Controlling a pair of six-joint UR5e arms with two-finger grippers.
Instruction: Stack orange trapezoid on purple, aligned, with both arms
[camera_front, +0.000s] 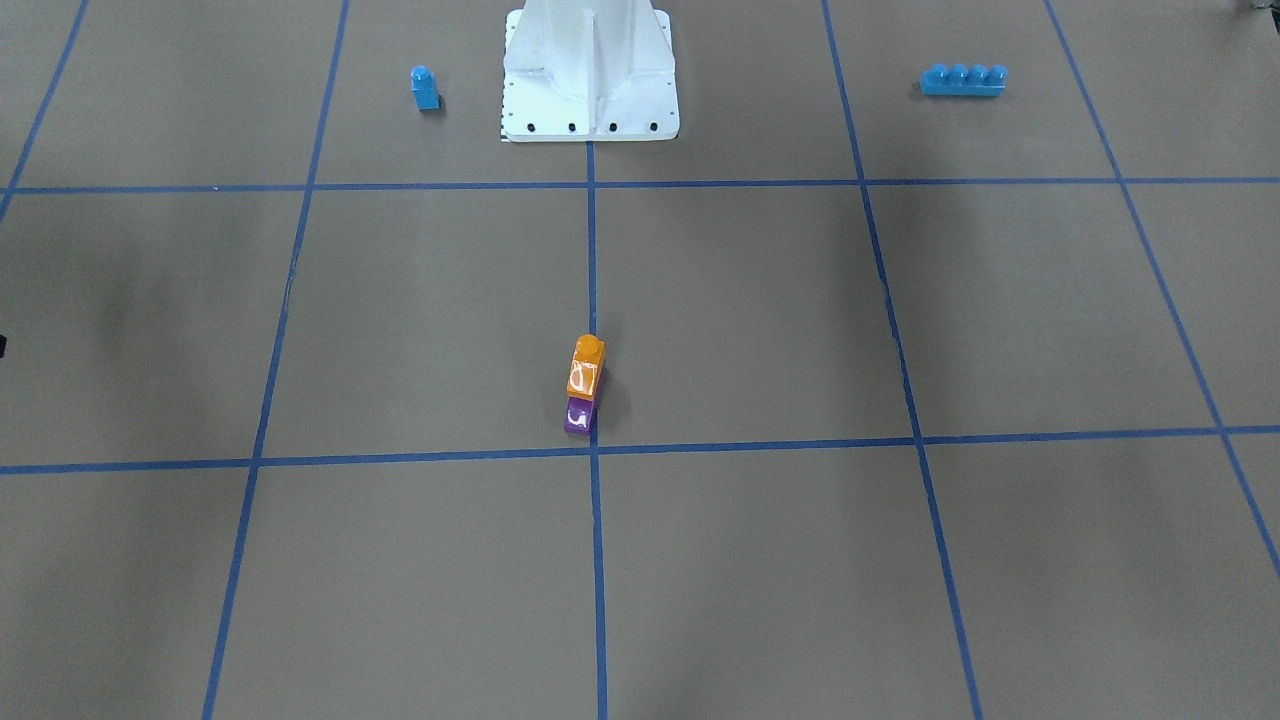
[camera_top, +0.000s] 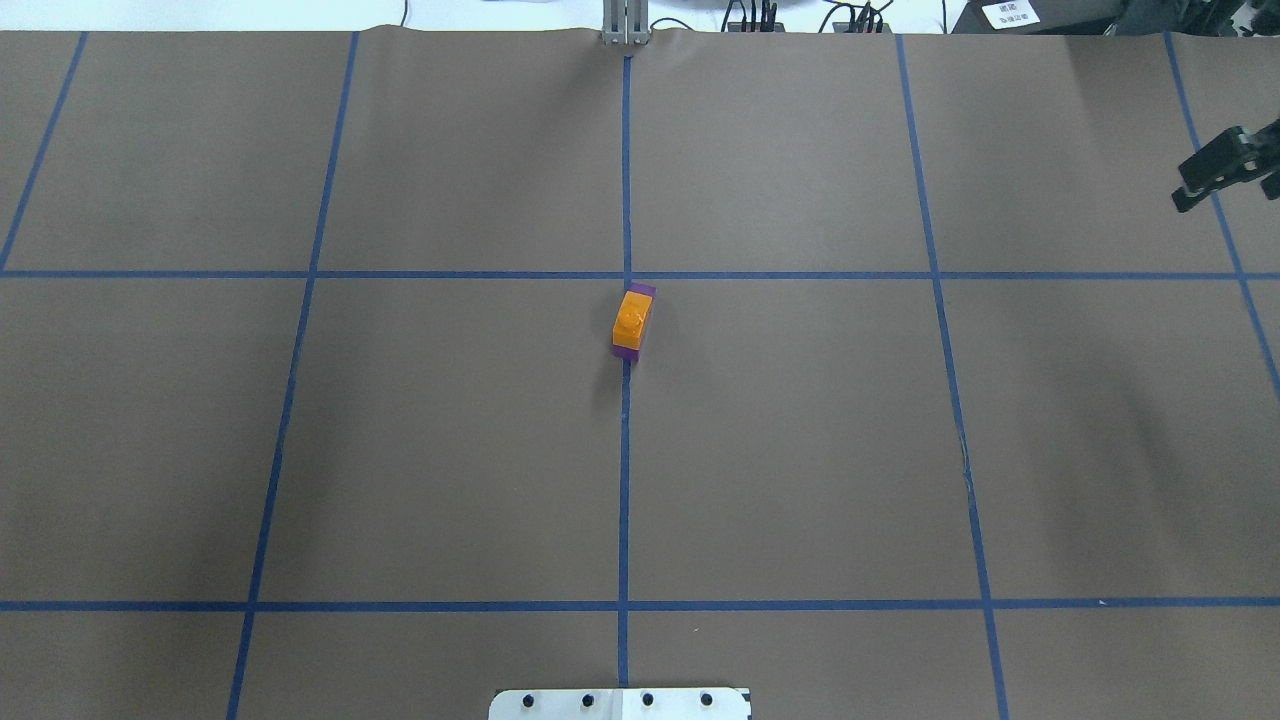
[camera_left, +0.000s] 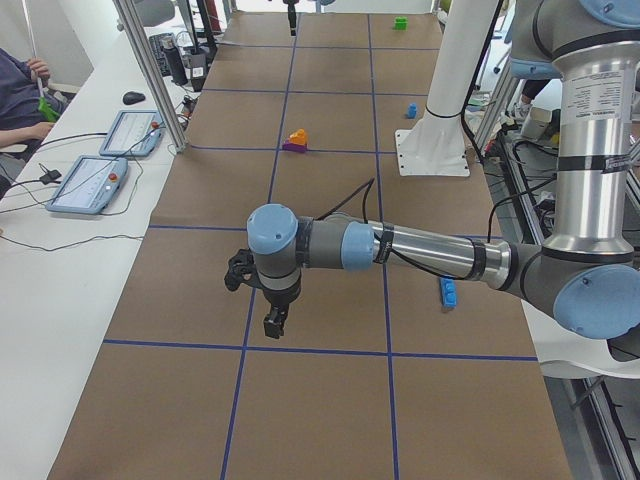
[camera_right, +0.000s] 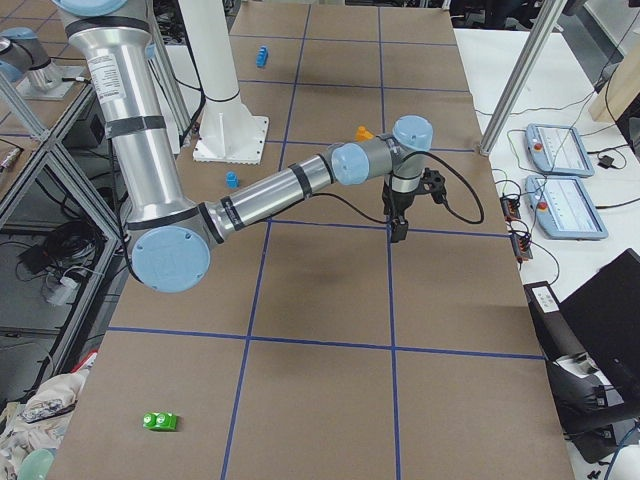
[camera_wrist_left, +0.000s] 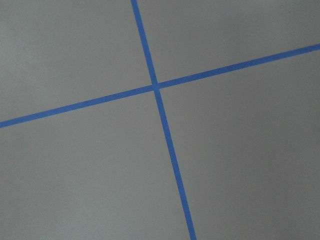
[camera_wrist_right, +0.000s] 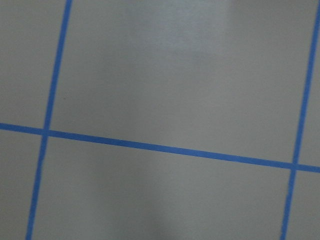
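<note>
The orange trapezoid sits on top of the purple block at the table's middle, on the centre tape line. From overhead the orange block covers most of the purple one. Both grippers are far from the stack. My left gripper hangs over bare table, seen only in the exterior left view, and I cannot tell its state. My right gripper is at the overhead view's right edge and also shows in the exterior right view. Its jaws are unclear. Both wrist views show only table and tape.
A small blue single-stud block and a long blue four-stud brick lie either side of the white base pedestal. A green block lies far off on the robot's right end. Blue tape lines grid the brown table.
</note>
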